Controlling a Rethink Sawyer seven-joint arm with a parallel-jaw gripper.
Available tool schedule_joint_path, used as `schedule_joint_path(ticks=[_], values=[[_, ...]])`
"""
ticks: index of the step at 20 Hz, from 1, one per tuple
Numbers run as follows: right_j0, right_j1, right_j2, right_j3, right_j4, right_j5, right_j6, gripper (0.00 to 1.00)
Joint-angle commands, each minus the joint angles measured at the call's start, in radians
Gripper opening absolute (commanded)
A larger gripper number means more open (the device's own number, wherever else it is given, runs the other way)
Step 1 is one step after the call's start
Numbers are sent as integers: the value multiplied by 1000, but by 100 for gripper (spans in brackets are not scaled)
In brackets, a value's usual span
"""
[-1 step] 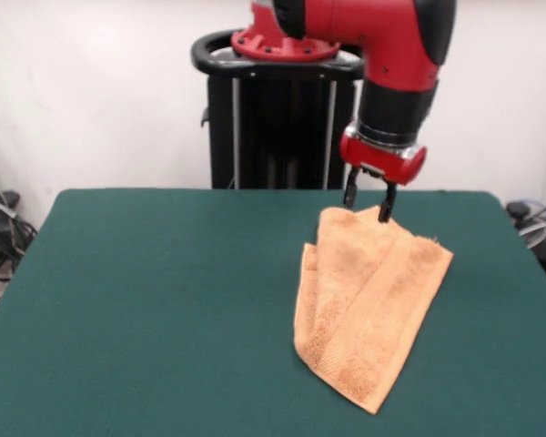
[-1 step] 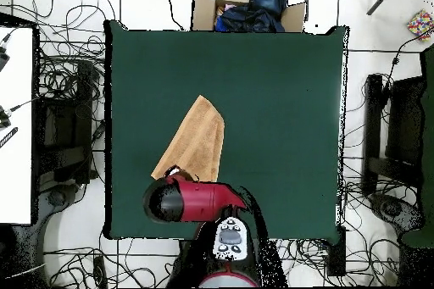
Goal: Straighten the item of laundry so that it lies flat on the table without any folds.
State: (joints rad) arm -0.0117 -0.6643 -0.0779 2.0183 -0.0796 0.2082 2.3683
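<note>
Sawyer's glossy red and black arm [image 1: 382,36]: red elbow shell with black end cap, black ribbed wrist section, red collar with a silver ring. Small black two-finger gripper [image 1: 369,202] under the collar. Black slatted pedestal [image 1: 282,127], black ring, red base flange. Overhead: grey button panel on the arm.

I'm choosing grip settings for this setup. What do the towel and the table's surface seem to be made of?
The orange towel looks like terry cloth: a soft, nubby, matte pile with a flatter woven band near its lower end, and it drapes in limp folds under the gripper. The table seems covered in dark green felt-like fabric, matte and even with no shine; what lies beneath cannot be seen.
</note>
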Motion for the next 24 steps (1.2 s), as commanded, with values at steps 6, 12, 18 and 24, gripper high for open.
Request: schedule_joint_path(ticks=[6,12,18,24], values=[[15,74,65,-42,-63,-18,32,100],[4,103,86,-48,-64,-54,45,100],[1,106,101,-43,-79,-63,43,100],[-37,107,137,-47,-99,-51,17,100]])
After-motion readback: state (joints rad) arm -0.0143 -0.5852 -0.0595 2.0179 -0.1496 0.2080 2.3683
